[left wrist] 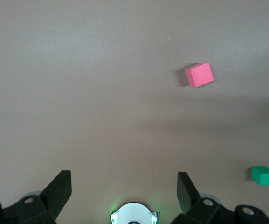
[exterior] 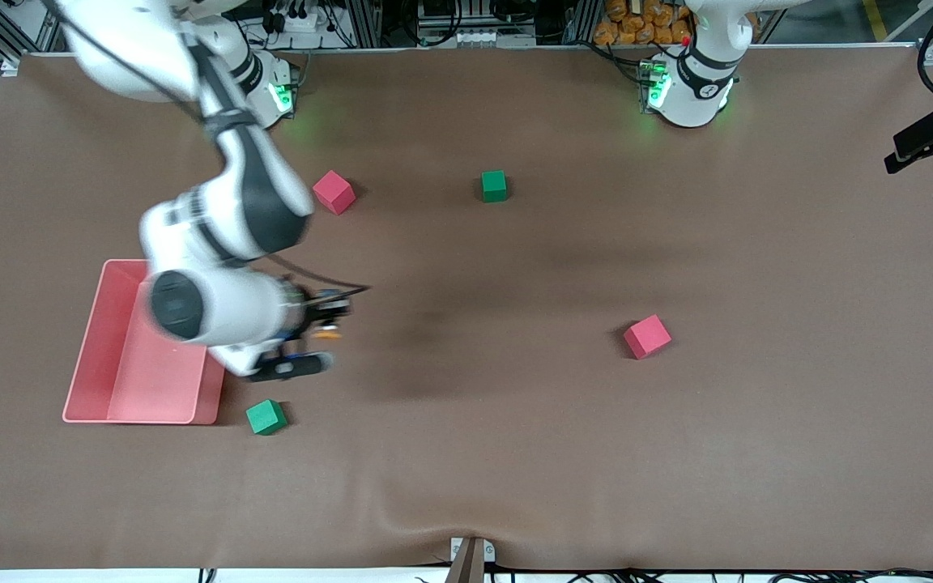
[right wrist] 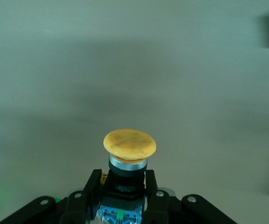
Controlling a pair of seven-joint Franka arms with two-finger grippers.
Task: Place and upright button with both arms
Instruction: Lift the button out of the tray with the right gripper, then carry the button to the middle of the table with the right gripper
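button clamped in right gripper, beside pink tray

right gripper (exterior: 314, 328) up over table just beside pink tray (exterior: 122, 356), fingers (right wrist: 91, 191) clamped on button (right wrist: 128, 154), orange cap pointing out past fingertips. tray contents partly hidden by arm, visible part bare. green cube (exterior: 266, 417) near tray corner. left gripper (left wrist: 124, 189) waiting high, jaws wide apart, holding nothing, over bare table.

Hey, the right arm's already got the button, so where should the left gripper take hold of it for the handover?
Probably the orange cap end. The right gripper is shut on the button around its black body, leaving the cap and the silver collar just below it sticking out. The left gripper, open and waiting above the table, should come in cap-first, with its fingers closing across that collar.
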